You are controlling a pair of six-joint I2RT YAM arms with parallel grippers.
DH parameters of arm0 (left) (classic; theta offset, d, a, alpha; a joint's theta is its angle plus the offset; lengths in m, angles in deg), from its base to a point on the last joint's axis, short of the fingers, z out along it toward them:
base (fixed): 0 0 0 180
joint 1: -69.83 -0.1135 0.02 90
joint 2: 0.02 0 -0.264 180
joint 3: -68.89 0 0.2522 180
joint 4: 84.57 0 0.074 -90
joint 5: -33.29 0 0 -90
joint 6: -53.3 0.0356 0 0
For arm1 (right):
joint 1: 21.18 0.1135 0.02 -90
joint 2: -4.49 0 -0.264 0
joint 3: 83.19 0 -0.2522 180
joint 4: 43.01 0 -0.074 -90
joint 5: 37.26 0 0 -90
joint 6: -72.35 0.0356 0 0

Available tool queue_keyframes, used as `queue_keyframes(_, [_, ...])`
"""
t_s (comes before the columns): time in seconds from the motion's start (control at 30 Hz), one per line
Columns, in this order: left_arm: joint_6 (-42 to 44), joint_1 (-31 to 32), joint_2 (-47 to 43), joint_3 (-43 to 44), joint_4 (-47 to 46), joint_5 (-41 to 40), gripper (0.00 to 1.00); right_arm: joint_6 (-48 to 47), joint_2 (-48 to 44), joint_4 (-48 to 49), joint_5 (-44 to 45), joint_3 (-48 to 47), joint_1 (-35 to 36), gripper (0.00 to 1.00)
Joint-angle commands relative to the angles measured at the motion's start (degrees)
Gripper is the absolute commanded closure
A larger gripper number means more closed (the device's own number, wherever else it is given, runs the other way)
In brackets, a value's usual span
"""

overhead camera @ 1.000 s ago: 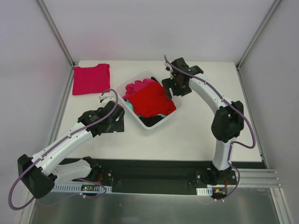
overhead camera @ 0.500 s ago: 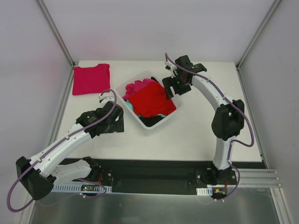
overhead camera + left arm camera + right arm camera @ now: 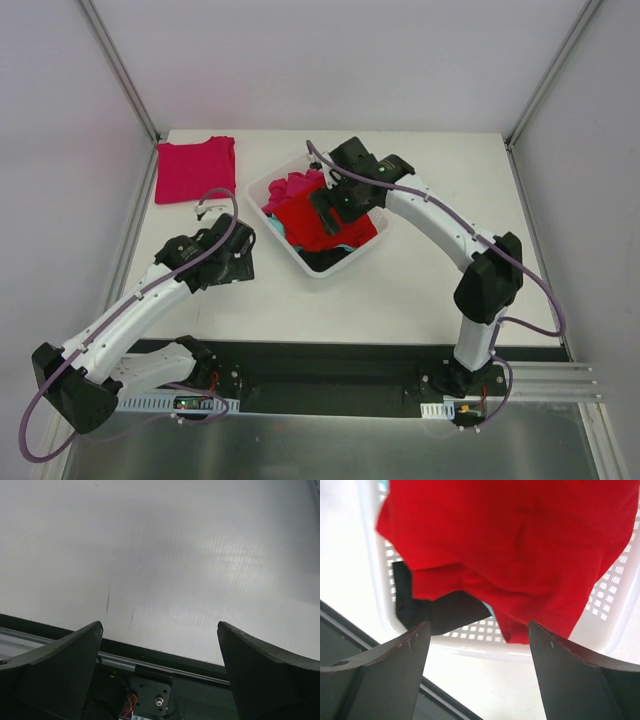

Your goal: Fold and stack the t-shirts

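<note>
A folded magenta-pink t-shirt (image 3: 195, 170) lies flat at the table's far left. More t-shirts are heaped in the white lattice basket (image 3: 262, 190): a bright red one (image 3: 305, 225) on top, a magenta one (image 3: 290, 187) behind it, a dark one (image 3: 322, 260) at the near corner. My right gripper (image 3: 330, 205) hangs open over the heap. In the right wrist view the red t-shirt (image 3: 520, 545) and the dark one (image 3: 445, 611) lie beyond the right gripper (image 3: 477, 630), and nothing is between its fingers. My left gripper (image 3: 232, 268) stands open and empty over bare table, left of the basket.
The basket wall (image 3: 470, 641) runs just beyond my right fingertips. The left wrist view shows white table (image 3: 165, 555) and the black base rail (image 3: 165, 665) at its near edge, between the open left gripper (image 3: 159, 627). Grey enclosure walls close in both sides.
My right arm has swung left from the basket's far right corner to above the red t-shirt. The left arm has drawn back a little to the left. Both stay open.
</note>
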Motion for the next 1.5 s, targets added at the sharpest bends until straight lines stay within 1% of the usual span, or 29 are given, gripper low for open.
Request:
queue_keyframes(0.0, [-0.5, -4.0, -1.6, 3.1, 3.9, -2.4, 0.01, 2.3, -6.1, -1.8, 3.3, -1.2, 0.1, 0.18])
queue_keyframes(0.03, [0.2, -4.8, -1.8, 3.2, 4.1, -2.1, 0.01, 2.2, -6.5, -2.6, 3.5, -1.6, 0.3, 0.18])
queue_keyframes(0.07, [0.8, -7.5, -1.9, 3.6, 4.4, -1.7, 0.01, 2.2, -6.8, -2.9, 4.3, -1.7, 0.6, 0.18])
queue_keyframes(0.13, [2.7, -10.9, -1.6, 3.7, 4.3, -0.5, 0.01, 2.1, -7.1, -3.9, 4.5, -2.3, 1.8, 0.18])
queue_keyframes(0.17, [3.4, -14.0, -1.6, 3.7, 4.2, 0.5, 0.01, 2.2, -7.1, -4.2, 6.9, -2.4, 2.3, 0.18])
queue_keyframes(0.27, [5.8, -17.6, -1.5, 4.0, 3.5, 2.2, 0.01, 2.9, -6.5, -5.5, 9.1, -3.8, 4.9, 0.18])
queue_keyframes(0.3, [6.1, -20.0, -1.4, 4.1, 3.0, 2.7, 0.01, 3.4, -6.3, -5.9, 9.7, -4.8, 6.6, 0.18])
queue_keyframes(0.37, [7.4, -22.0, -1.4, 4.3, 2.7, 3.7, 0.01, 3.9, -4.6, -6.9, 11.2, -6.0, 8.1, 0.18])
queue_keyframes(0.5, [9.7, -28.2, -0.4, 4.1, 1.3, 7.0, 0.01, 5.0, -0.9, -7.8, 12.4, -8.6, 11.1, 0.19])
queue_keyframes(0.67, [10.8, -31.0, -0.8, 4.3, 1.1, 7.8, 0.01, 5.7, 4.1, -8.9, 12.2, -12.9, 14.4, 0.2])
queue_keyframes(0.87, [11.3, -34.7, -1.4, 4.0, 1.1, 9.0, 0.01, 7.1, 10.0, -8.9, 11.7, -16.8, 16.1, 0.2])
queue_keyframes(1.0, [11.2, -36.2, -1.7, 4.2, 1.3, 9.9, 0.01, 8.5, 14.3, -10.3, 12.2, -22.7, 17.2, 0.2])
queue_keyframes(1.07, [11.2, -36.2, -2.1, 4.2, 1.2, 10.0, 0.01, 8.8, 16.9, -10.9, 13.3, -24.6, 18.3, 0.2])
queue_keyframes(1.13, [11.2, -37.7, -2.3, 4.2, 1.3, 10.0, 0.01, 9.4, 18.2, -11.3, 13.7, -26.2, 18.9, 0.2])
queue_keyframes(1.47, [11.2, -37.8, -2.5, 3.6, 1.3, 11.2, 0.01, 11.4, 20.7, -10.8, 15.7, -26.1, 21.0, 0.22])
